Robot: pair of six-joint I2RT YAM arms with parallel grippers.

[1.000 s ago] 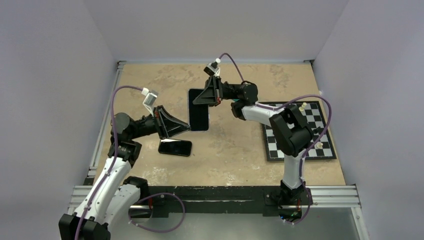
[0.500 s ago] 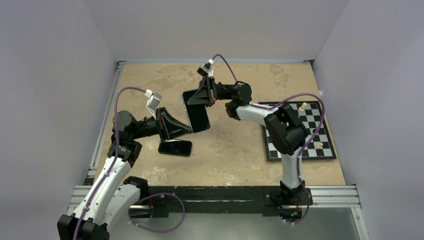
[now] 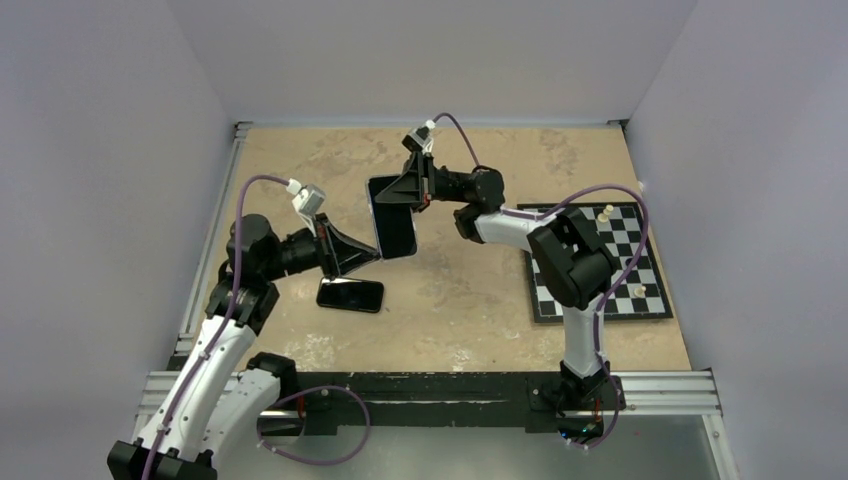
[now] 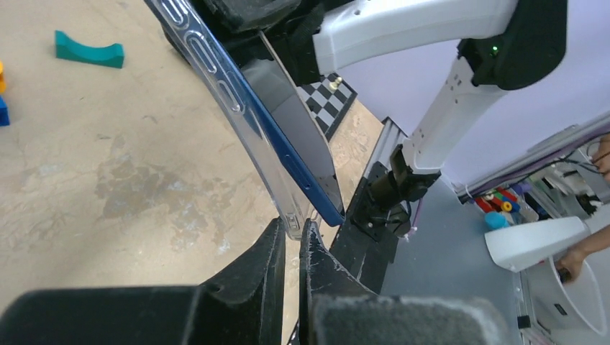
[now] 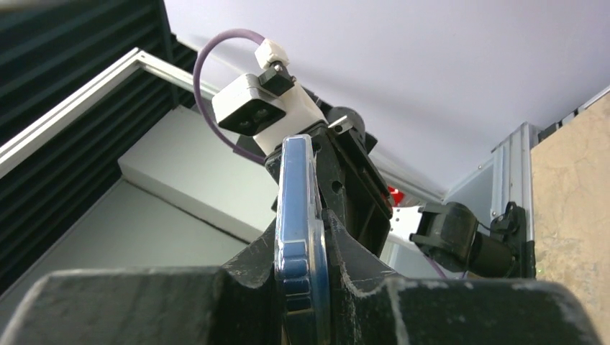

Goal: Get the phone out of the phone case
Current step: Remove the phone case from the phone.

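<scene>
Top external: the phone (image 3: 394, 222) in its phone case (image 3: 379, 232) is hanging in the air over mid-table, clear of the surface, slung between both arms, with a second dark handset (image 3: 350, 295) lying flat on the table (image 3: 470, 290) just below. Its long axis is running from the right gripper (image 3: 392, 192) at the far end down to the left gripper (image 3: 371, 256) at the near end. Left wrist: the fingers are sitting all but shut, nipping only the clear lip at the case's bottom corner, and the blue phone edge (image 4: 306, 180) is standing slightly off that lip on the side toward the right arm's base. So any peel looks to depend on drawing the lip away from the blue edge. Right wrist: both fingers are clamping the cased phone flat-on — edge toward the camera, jaws barely apart.
</scene>
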